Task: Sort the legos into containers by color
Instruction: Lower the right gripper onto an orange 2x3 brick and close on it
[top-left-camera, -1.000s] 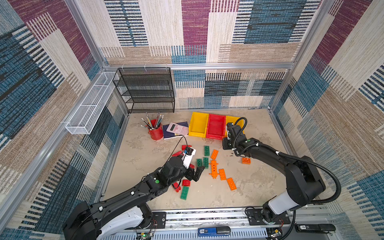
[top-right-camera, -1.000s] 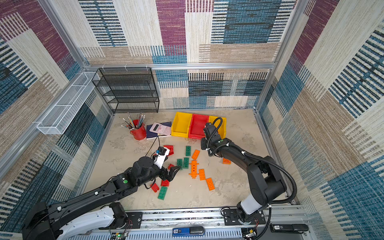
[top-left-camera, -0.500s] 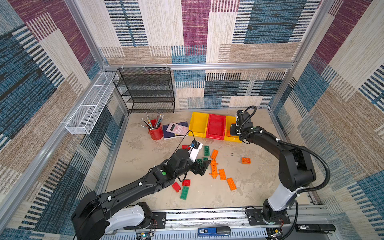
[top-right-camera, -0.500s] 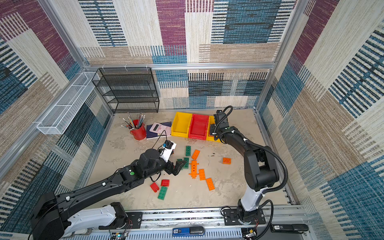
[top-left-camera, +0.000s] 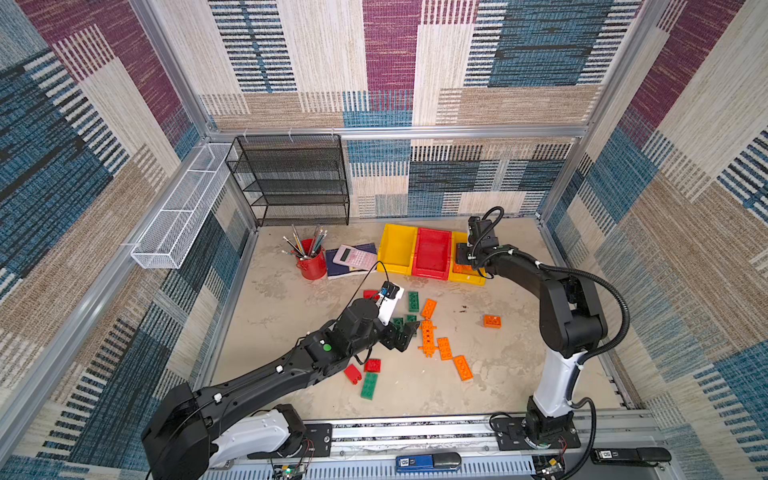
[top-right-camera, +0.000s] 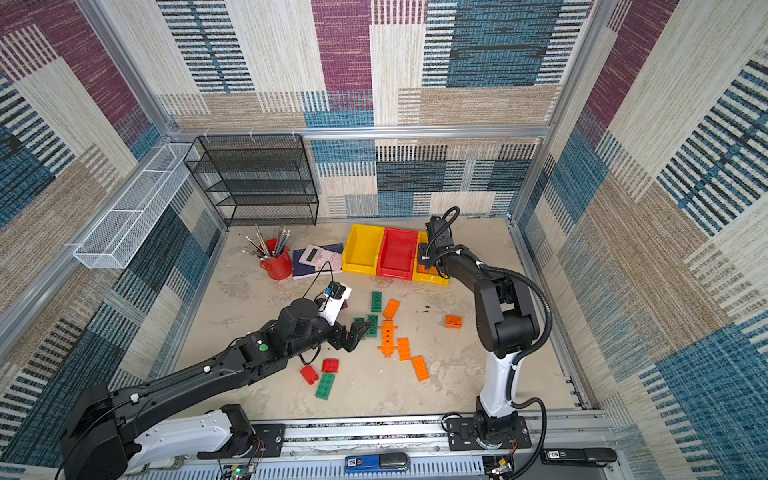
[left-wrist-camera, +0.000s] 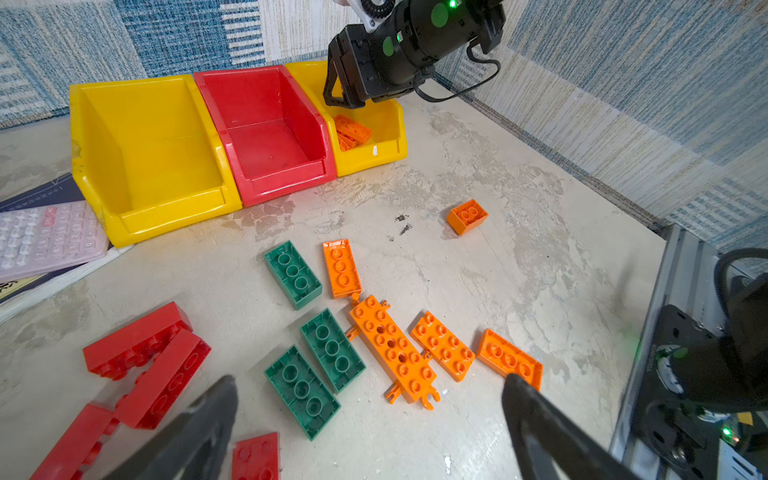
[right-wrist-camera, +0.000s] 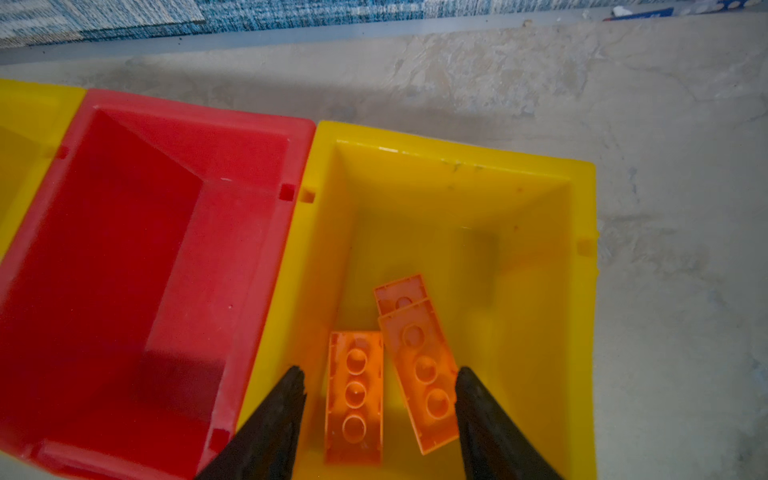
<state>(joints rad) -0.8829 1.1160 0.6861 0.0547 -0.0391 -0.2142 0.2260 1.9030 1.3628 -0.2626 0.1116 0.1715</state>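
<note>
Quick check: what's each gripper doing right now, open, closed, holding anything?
Left gripper: open, empty, above the green bricks.
Right gripper: open, empty, over the yellow bin holding orange bricks.

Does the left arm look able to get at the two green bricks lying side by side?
Probably yes. The left gripper is open right by the green bricks, and nothing lies on them; the long orange piece close beside one leaves little room there.

Open tabletop (top-left-camera: 519, 374) at lower right in both top views; bricks (top-left-camera: 428, 336) crowd the centre; pencil cup (top-left-camera: 311, 264) and calculator (top-left-camera: 355, 257) stand left of the bins (top-left-camera: 395, 253).
</note>
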